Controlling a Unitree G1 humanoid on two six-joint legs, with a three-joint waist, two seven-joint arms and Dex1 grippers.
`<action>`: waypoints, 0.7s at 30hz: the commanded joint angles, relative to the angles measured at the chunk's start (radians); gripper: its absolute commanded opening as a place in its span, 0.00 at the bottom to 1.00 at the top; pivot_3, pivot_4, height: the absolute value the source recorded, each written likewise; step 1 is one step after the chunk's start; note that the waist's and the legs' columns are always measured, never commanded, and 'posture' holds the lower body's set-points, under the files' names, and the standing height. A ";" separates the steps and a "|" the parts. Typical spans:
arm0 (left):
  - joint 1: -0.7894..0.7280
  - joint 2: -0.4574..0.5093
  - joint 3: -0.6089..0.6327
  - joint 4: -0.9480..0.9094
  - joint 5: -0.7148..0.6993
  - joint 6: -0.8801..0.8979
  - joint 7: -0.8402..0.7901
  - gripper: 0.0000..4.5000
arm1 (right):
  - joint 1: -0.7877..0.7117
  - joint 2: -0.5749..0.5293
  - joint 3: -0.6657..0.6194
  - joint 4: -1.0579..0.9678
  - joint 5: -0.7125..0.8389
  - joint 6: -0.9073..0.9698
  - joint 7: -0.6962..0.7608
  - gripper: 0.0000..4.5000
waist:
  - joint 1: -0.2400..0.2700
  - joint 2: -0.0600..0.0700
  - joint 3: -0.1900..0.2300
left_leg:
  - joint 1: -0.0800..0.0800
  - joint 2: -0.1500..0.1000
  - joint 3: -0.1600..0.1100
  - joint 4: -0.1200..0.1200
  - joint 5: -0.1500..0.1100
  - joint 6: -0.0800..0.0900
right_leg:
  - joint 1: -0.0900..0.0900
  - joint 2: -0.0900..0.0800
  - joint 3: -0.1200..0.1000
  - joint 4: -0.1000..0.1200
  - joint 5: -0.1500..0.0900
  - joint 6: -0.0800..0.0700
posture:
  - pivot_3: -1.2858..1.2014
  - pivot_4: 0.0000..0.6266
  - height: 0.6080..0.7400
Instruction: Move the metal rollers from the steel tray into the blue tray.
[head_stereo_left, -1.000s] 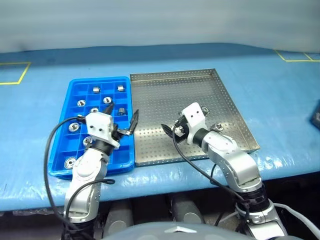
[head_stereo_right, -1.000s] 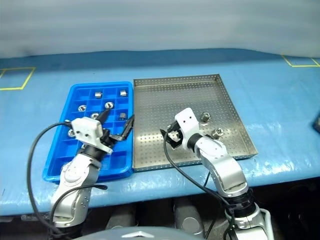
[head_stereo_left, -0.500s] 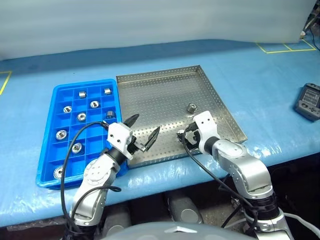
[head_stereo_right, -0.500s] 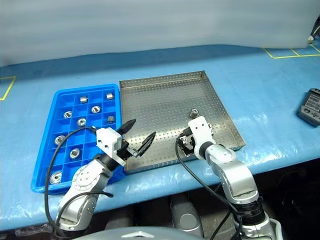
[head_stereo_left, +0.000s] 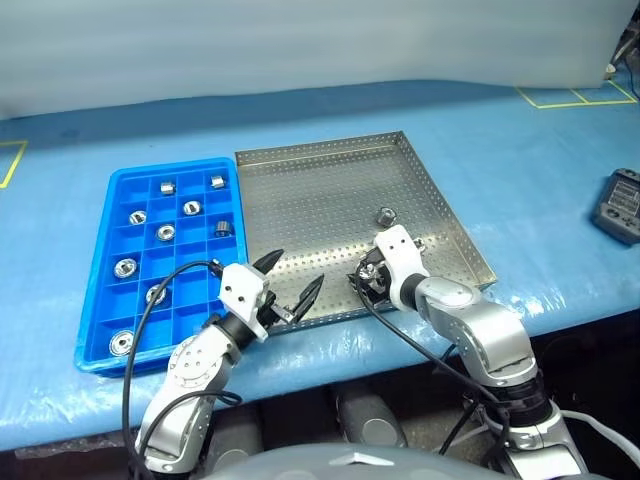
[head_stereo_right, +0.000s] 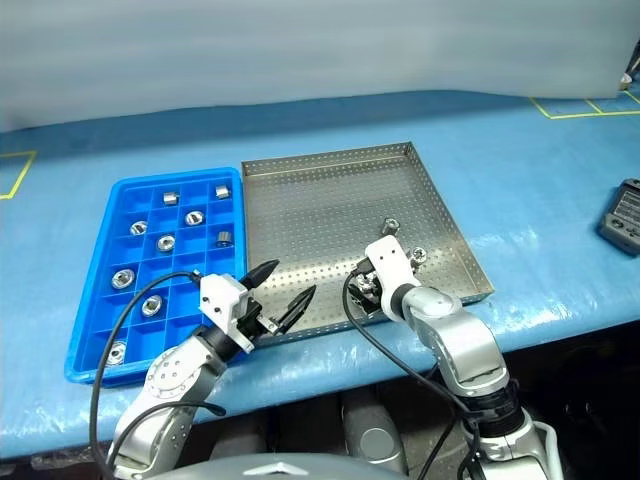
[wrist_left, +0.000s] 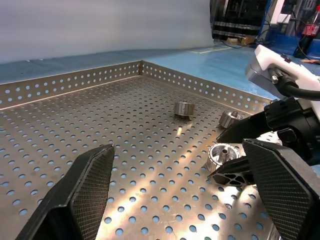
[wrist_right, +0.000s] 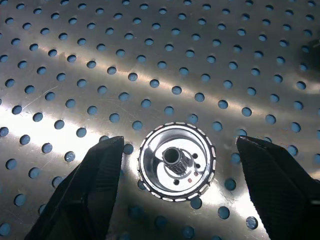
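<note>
The steel tray (head_stereo_left: 310, 200) lies mid-table with the blue tray (head_stereo_left: 100, 275) along its left side. Several metal rollers (head_stereo_left: 166, 232) sit in the blue tray's compartments. Two loose rollers rest in the steel tray near its right rim, one (head_stereo_left: 386, 215) farther back than the other (wrist_left: 229, 119). A third roller (wrist_right: 176, 161) stands on end near the front rim. My right gripper (wrist_right: 178, 142) tips down over it, open, a finger on each side with gaps. My left gripper (head_stereo_left: 298, 272) hovers open and empty over the steel tray's front left.
A black device (head_stereo_left: 622, 203) lies on the blue table cover (head_stereo_left: 520, 150) at the far right. The steel tray's low rim (wrist_left: 70, 82) rings the rollers. The table's front edge runs nearer me than both grippers.
The view has shifted. My left gripper swung from over the blue tray to the steel tray's front left and sank. My right gripper tipped down over the front roller.
</note>
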 joint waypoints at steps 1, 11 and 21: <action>0.003 0.000 -0.007 -0.060 -0.007 -0.011 0.006 1.00 | -0.015 -0.005 0.009 -0.003 0.001 0.014 0.004 0.57 | 0.005 0.000 0.000 | 0.000 0.000 0.000 0.000 0.000 0.000 | 0.000 0.000 0.000 0.000 0.000 0.000 | 0.49 0.24 1.00; 0.017 -0.015 0.009 -0.065 0.016 -0.040 0.052 1.00 | -0.118 0.029 0.031 -0.006 -0.005 -0.036 0.000 0.39 | 0.009 0.001 0.001 | 0.000 0.000 0.000 0.000 0.000 0.000 | 0.000 0.000 0.000 0.000 0.000 0.000 | 0.50 0.24 1.00; 0.077 -0.118 0.142 -0.111 0.098 -0.132 0.266 1.00 | -0.366 0.230 0.131 0.255 -0.038 -0.286 0.033 0.39 | 0.073 0.002 0.002 | 0.000 0.000 -0.001 -0.002 0.000 0.000 | -0.001 0.001 -0.001 0.000 0.000 0.000 | 0.57 0.24 1.00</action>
